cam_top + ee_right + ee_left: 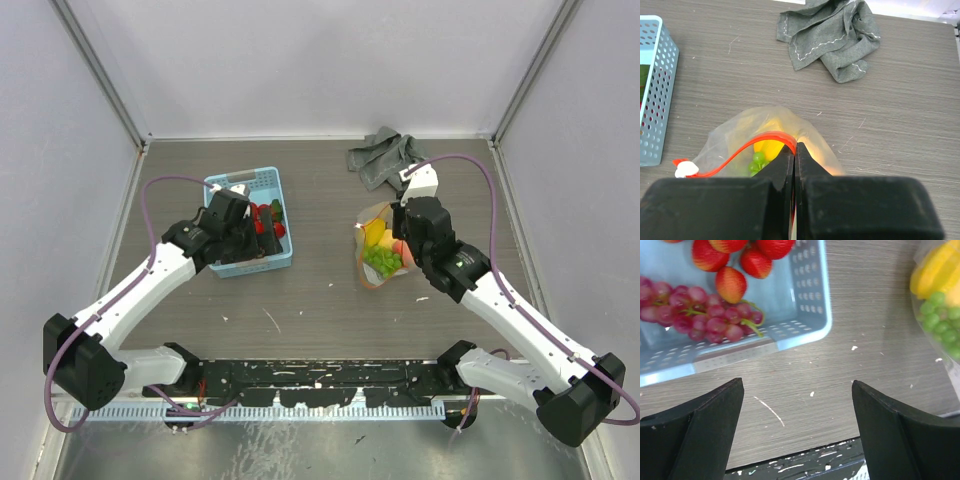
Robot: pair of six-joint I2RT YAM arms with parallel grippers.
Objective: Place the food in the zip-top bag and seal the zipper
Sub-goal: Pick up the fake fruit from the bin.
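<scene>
The clear zip-top bag (382, 250) lies right of centre with the yellow lemon (375, 234), green grapes (381, 261) and orange-red peach (402, 250) inside. My right gripper (795, 146) is shut on the bag's red-orange zipper (747, 146), holding the mouth edge up; lemon (768, 148) and green grapes (756, 161) show under it. My left gripper (797, 390) is open and empty, above bare table just in front of the light blue basket (805, 335). Purple grapes (700, 315) and red strawberries (730, 282) lie in the basket.
A crumpled grey cloth (385, 155) lies at the back right, also in the right wrist view (832, 35). The basket (250, 262) stands left of centre. White enclosure walls surround the table. The black mounting rail (320, 385) runs along the near edge.
</scene>
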